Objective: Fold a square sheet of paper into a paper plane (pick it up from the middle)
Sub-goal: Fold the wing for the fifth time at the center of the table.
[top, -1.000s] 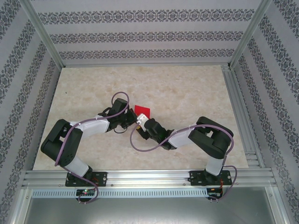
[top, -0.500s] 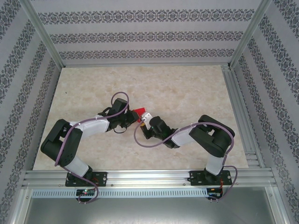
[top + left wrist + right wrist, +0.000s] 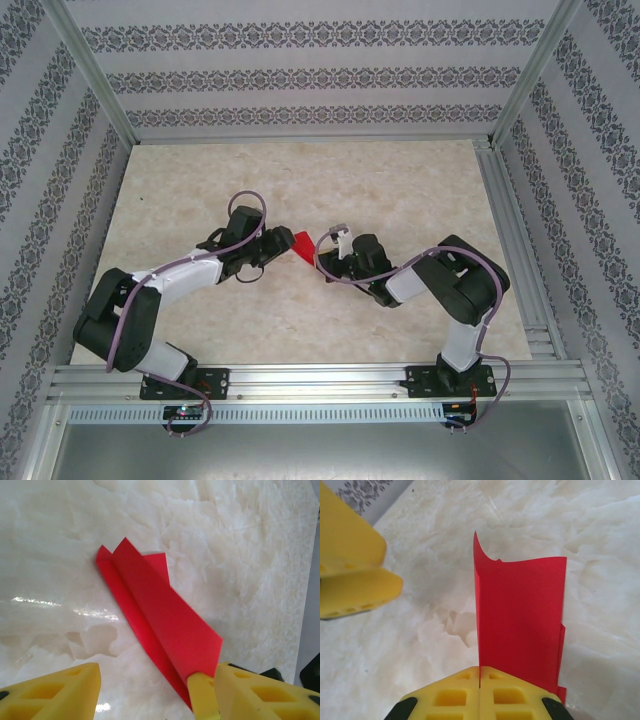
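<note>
No legible text, label, brand, number or sign on anything in view.

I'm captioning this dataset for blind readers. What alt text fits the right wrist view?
The right gripper, yellow and shut at the bottom centre, pinches the folded red paper plane, which stretches up the frame over a pale marbled table. Another yellow finger juts in at upper left, apart from the paper.

Two black jointed arms, left arm [image 3: 120, 320], right arm [image 3: 465, 290], pale grey forearm sleeves, looping purple cables [image 3: 245, 194], bolted black base plates [image 3: 185, 381], left gripper [image 3: 147, 677] and right gripper [image 3: 480, 671] — blocky yellow fingers [image 3: 55, 692], hollow-moulded
</note>
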Robot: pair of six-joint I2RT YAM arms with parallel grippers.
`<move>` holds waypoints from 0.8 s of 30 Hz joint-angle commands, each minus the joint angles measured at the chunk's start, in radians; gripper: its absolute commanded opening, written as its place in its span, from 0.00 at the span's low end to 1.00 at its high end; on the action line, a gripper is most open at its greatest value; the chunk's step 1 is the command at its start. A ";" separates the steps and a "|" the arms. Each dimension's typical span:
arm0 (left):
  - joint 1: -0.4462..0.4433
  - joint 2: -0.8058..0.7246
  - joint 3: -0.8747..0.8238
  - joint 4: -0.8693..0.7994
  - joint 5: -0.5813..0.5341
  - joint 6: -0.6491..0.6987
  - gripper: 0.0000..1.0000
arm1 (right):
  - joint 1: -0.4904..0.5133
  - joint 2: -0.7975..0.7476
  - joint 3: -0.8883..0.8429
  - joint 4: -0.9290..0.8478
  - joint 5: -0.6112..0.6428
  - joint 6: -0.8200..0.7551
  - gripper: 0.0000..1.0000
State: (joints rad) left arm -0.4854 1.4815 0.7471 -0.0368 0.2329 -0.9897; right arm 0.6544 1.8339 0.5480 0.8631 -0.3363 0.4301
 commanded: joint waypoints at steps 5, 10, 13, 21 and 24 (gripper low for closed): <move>-0.022 0.079 0.019 0.116 0.087 0.098 0.54 | -0.032 0.045 -0.023 0.120 -0.087 0.166 0.05; -0.034 0.140 0.033 0.192 0.147 0.111 0.44 | -0.039 0.041 -0.029 0.096 -0.081 0.198 0.05; -0.045 0.159 0.049 0.206 0.158 0.131 0.40 | -0.044 0.043 -0.038 0.099 -0.074 0.227 0.06; -0.048 0.236 0.082 0.255 0.184 0.145 0.36 | -0.064 0.089 -0.060 0.169 -0.075 0.322 0.06; -0.050 0.263 0.100 0.263 0.198 0.148 0.35 | -0.065 0.090 -0.066 0.172 -0.069 0.332 0.07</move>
State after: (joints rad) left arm -0.5259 1.7210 0.8158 0.1658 0.3996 -0.8688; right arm 0.5991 1.9099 0.4950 0.9779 -0.3981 0.7269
